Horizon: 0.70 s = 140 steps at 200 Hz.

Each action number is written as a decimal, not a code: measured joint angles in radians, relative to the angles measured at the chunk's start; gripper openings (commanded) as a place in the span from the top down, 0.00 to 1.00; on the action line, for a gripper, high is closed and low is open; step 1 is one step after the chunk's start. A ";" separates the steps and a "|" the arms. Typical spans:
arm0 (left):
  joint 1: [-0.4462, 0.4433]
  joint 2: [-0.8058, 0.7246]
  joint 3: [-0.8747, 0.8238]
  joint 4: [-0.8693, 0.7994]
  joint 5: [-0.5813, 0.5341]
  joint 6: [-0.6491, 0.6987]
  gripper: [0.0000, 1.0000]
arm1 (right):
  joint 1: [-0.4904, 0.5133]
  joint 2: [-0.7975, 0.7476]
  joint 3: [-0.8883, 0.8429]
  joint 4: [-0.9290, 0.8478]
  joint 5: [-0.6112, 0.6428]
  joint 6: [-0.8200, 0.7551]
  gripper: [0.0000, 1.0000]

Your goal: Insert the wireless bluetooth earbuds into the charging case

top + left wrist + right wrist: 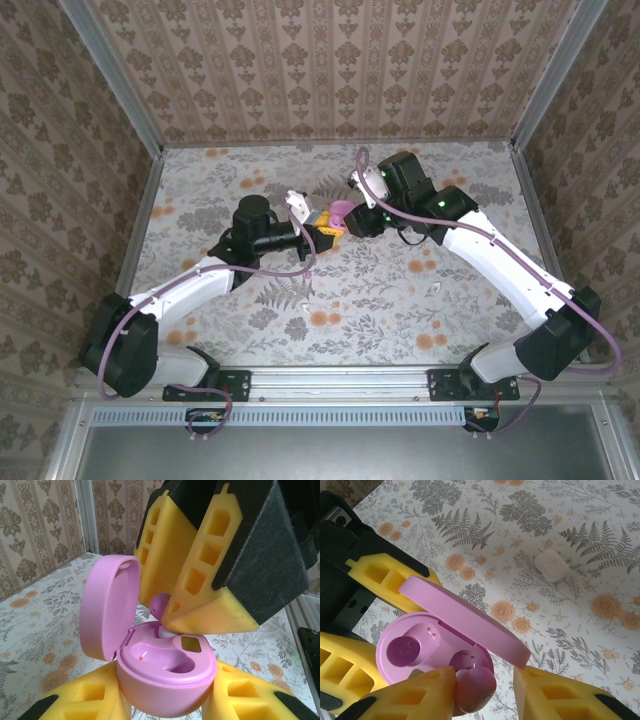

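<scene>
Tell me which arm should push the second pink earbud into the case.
Right. The right gripper has the pink earbud at its tips, over the open charging case; the left gripper is occupied clamping that case.

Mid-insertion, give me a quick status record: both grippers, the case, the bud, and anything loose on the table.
left gripper: shut on the charging case, held off the table
lid: open
right gripper: jaws parted, over the case
earbud: pink, at the mouth of one well, against one finger with a gap to the other
second well: looks empty
white object: loose on the table beyond the case, too blurred to identify
</scene>
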 measured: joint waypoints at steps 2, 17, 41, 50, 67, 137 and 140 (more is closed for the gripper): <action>0.000 0.000 0.000 0.000 0.000 0.000 0.66 | -0.001 0.000 0.000 0.000 -0.002 0.000 0.60; 0.000 0.000 0.000 0.000 0.000 0.000 0.66 | -0.002 0.000 0.000 0.000 -0.009 0.000 0.60; 0.000 0.000 0.000 0.000 0.000 0.000 0.66 | -0.003 0.000 0.000 0.001 -0.014 0.001 0.61; 0.000 0.000 0.000 0.000 0.000 0.000 0.67 | -0.003 0.000 0.000 0.000 -0.018 0.001 0.61; 0.000 0.000 0.000 0.000 0.000 0.000 0.66 | -0.005 0.000 0.000 0.001 -0.023 0.002 0.61; 0.000 0.000 0.000 0.003 -0.003 0.000 0.66 | -0.007 -0.002 0.000 0.010 -0.073 0.014 0.60; 0.000 0.000 0.000 0.004 -0.004 0.000 0.67 | -0.008 -0.002 0.000 0.010 -0.075 0.015 0.60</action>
